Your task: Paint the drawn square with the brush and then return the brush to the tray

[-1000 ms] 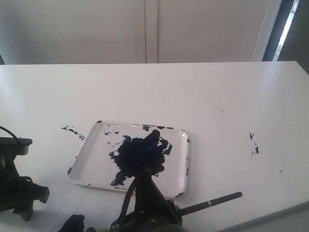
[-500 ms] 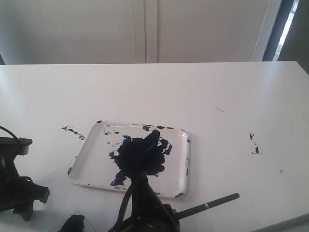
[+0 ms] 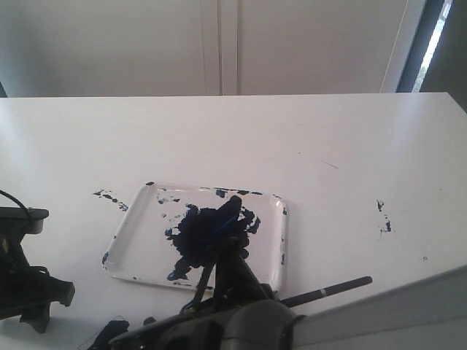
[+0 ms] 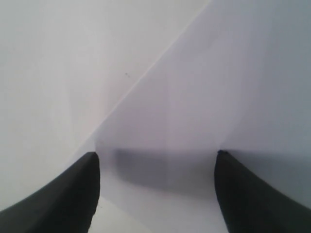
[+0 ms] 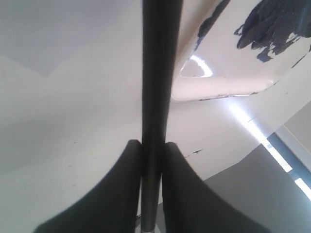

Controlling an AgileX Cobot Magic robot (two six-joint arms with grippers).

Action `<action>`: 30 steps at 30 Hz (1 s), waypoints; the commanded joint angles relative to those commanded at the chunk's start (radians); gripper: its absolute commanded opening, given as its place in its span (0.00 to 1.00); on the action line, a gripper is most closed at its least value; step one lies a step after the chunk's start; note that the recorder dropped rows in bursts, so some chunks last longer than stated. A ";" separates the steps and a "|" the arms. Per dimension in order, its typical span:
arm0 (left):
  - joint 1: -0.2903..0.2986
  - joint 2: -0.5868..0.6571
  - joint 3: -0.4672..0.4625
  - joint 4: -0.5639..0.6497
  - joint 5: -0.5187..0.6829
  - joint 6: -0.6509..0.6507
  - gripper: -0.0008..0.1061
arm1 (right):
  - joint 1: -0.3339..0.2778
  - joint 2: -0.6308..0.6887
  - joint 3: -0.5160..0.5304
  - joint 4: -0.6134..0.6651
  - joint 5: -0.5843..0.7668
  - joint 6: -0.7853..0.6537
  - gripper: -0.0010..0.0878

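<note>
The white tray point(image 3: 139, 219) with its dark blue blotch point(image 3: 211, 233) lies mid-table; one corner of the tray point(image 5: 228, 73) shows in the right wrist view. My right gripper point(image 3: 232, 281) point(image 5: 151, 143) hovers at the tray's near edge, shut on the black brush point(image 5: 156, 73). The brush shaft point(image 3: 332, 289) with its silver band sticks out to the right; its other end is hidden behind the gripper. A dark blue blotch in thin lines, the drawn square point(image 3: 109, 330), peeks out at the bottom edge. My left gripper point(image 3: 40, 295) point(image 4: 155, 160) stands open over a white sheet point(image 4: 204, 111).
Dark blue paint specks lie left of the tray point(image 3: 109, 197) and at the right point(image 3: 383, 217). My right arm's grey link point(image 3: 379, 313) fills the bottom right of the exterior view. The table's far edge point(image 3: 233, 95) meets a white wall.
My right gripper has moved up toward the tray's near edge with the brush; the shaft end shifted slightly right and up. A grey arm link has swung into the bottom right. The left arm is still.
</note>
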 joint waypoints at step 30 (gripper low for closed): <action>0.000 0.000 0.000 0.000 -0.002 0.000 0.66 | 0.014 -0.011 0.000 0.110 0.021 -0.015 0.01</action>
